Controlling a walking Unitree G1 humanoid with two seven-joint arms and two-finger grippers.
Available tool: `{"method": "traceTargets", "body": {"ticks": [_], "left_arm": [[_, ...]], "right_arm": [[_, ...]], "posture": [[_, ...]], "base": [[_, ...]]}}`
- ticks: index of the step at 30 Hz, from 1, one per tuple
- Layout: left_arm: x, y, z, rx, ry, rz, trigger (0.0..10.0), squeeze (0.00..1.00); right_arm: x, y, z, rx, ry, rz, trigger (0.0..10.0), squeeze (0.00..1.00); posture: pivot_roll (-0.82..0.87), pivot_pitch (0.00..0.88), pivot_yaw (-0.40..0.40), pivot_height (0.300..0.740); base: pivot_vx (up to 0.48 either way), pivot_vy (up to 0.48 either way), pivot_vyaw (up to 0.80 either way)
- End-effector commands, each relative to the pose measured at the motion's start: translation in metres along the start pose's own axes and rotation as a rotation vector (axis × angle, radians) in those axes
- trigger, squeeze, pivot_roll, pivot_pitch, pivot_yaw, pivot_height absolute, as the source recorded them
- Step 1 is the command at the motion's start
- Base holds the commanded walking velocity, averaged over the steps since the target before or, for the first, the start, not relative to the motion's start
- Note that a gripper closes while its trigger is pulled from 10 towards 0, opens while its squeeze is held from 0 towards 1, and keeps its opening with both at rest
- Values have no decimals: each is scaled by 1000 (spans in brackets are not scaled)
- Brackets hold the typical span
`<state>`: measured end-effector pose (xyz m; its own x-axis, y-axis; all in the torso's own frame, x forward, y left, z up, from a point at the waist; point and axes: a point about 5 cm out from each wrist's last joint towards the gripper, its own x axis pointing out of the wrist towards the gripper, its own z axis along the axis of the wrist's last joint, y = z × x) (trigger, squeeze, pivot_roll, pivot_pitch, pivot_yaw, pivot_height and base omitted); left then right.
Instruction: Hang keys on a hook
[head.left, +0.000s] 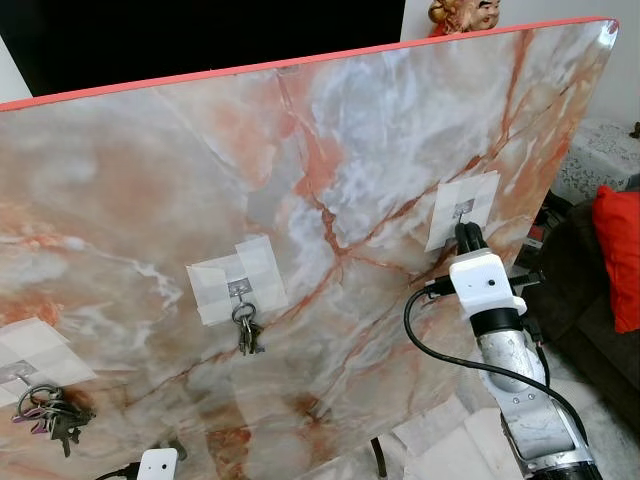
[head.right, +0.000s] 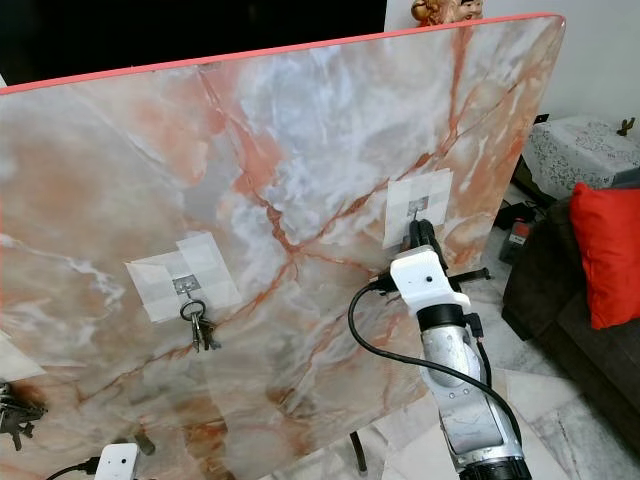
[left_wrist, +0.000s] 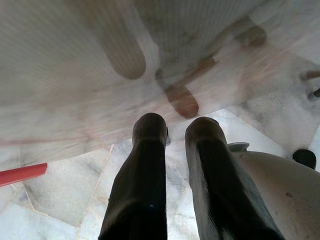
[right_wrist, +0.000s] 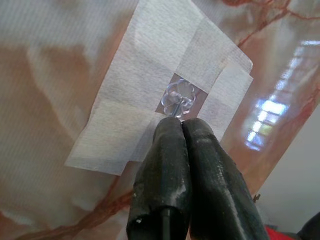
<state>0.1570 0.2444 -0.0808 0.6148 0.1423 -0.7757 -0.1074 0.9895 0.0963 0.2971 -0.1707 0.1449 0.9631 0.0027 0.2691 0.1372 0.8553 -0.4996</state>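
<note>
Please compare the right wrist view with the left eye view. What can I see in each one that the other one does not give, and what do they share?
Right wrist view: the clear flower-shaped hook in close detail, with the shut tips of the right end effector right beneath it.

Left eye view: the whole tilted marble board, the small keys hanging on the middle hook, a larger key bunch at the left hook, and a red cushion.

Both: the white tape patch around the right hook, and the right end effector at it.
</note>
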Motion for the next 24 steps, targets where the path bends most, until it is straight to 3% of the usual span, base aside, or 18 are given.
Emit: {"method": "traceTargets", "body": {"ticks": [1, 24], "left_arm": [[-1, 3, -2, 23, 5, 5, 10000, 0], [-1, 3, -2, 29, 7, 7, 10000, 0]], "right_arm": [[3, -4, -1, 19, 12, -16, 10000, 0], [3, 7, 1, 54, 4, 79, 10000, 0]], "posture": [[97, 0, 0, 740], [97, 0, 0, 740]], "base": [[0, 0, 0], [0, 0, 0]]}}
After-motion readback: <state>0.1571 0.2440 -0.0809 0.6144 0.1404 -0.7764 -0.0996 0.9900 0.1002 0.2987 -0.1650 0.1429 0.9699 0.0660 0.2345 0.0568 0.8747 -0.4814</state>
